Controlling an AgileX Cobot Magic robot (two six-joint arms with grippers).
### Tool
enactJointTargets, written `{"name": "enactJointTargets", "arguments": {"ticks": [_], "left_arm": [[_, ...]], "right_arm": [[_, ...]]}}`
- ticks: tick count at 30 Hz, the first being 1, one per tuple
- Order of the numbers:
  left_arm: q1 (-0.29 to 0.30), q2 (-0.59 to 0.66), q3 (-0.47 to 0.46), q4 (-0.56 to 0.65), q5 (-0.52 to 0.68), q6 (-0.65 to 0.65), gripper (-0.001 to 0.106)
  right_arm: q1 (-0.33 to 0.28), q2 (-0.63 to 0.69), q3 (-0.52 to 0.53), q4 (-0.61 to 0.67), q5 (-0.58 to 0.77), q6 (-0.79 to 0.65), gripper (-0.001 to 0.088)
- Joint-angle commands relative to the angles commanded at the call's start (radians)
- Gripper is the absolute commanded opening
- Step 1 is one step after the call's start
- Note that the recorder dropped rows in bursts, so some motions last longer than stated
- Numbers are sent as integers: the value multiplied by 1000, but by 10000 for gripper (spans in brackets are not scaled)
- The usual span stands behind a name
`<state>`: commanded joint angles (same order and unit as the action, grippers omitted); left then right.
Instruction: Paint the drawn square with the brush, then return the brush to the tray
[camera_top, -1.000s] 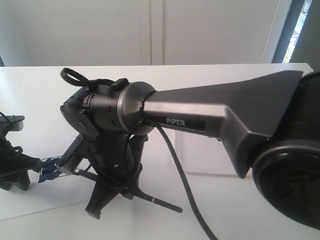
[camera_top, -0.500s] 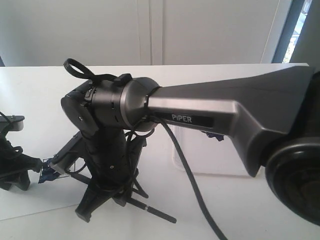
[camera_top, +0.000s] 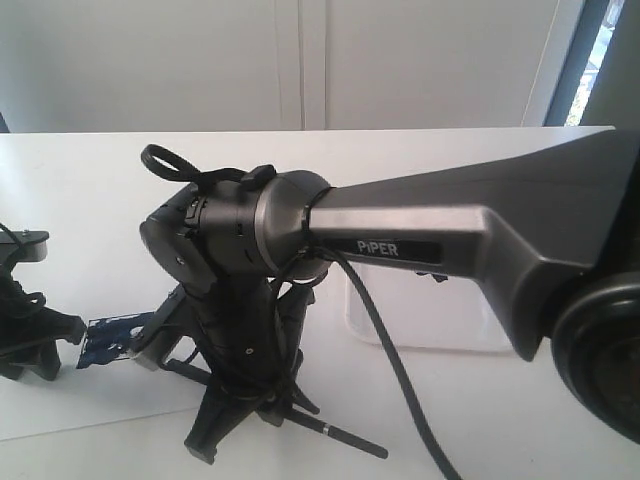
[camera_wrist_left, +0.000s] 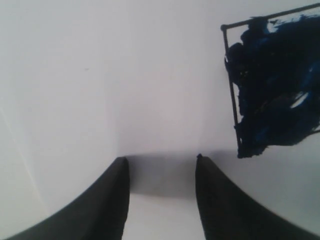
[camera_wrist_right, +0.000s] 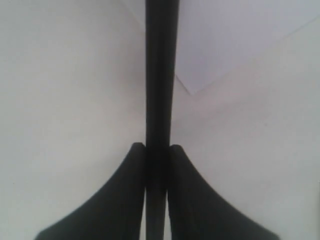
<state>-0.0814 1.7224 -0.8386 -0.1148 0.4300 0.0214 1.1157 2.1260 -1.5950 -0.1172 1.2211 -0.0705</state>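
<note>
The drawn square (camera_top: 108, 340) is filled with dark blue-black paint on the white paper, left of centre; the left wrist view shows it (camera_wrist_left: 272, 85) with patchy paint inside a thin outline. My right gripper (camera_top: 240, 415) points down just right of the square and is shut on the brush's black handle (camera_wrist_right: 160, 75). The end of the brush (camera_top: 345, 440) sticks out low to the right; its bristles are hidden. My left gripper (camera_wrist_left: 161, 160) is open and empty, resting on the paper beside the square. The tray (camera_top: 440, 325) lies behind the right arm, mostly hidden.
The right arm's big grey link (camera_top: 460, 235) and its black cable (camera_top: 385, 350) cross most of the exterior view. A corner of the white paper (camera_wrist_right: 225, 45) lies under the brush. The white table (camera_top: 80, 180) runs back to a wall.
The right gripper, with the brush in it, has shifted to the right, uncovering more of the painted square. The left gripper has stayed still.
</note>
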Motion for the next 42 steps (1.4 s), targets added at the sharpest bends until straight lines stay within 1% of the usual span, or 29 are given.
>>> {"name": "enactJointTargets", "arguments": {"ticks": [4,6,19,24,30,33,35,37,40,42], "left_arm": [[0,0,0,-2,0,0,483],[0,0,0,-2,0,0,483],[0,0,0,-4,2,0,483],[0,0,0,-4,2,2,483],[0,0,0,-4,-9,40,483],[0,0,0,-4,-15,45,483],[0,0,0,-4,-17,46,483],[0,0,0,-4,-17,46,483],[0,0,0,-4,-22,46,483],[0,0,0,-4,-24,46,483]], "right_arm": [[0,0,0,-87,0,29,0],[0,0,0,-111,0,29,0],[0,0,-2,-158,0,45,0],[0,0,-31,-159,0,45,0],[0,0,-62,-197,0,22,0],[0,0,-58,-280,0,7,0],[0,0,-58,-329,0,-36,0],[0,-2,-58,-336,0,-62,0],[2,-2,-58,-338,0,-64,0],[12,-2,-58,-362,0,-68,0]]}}
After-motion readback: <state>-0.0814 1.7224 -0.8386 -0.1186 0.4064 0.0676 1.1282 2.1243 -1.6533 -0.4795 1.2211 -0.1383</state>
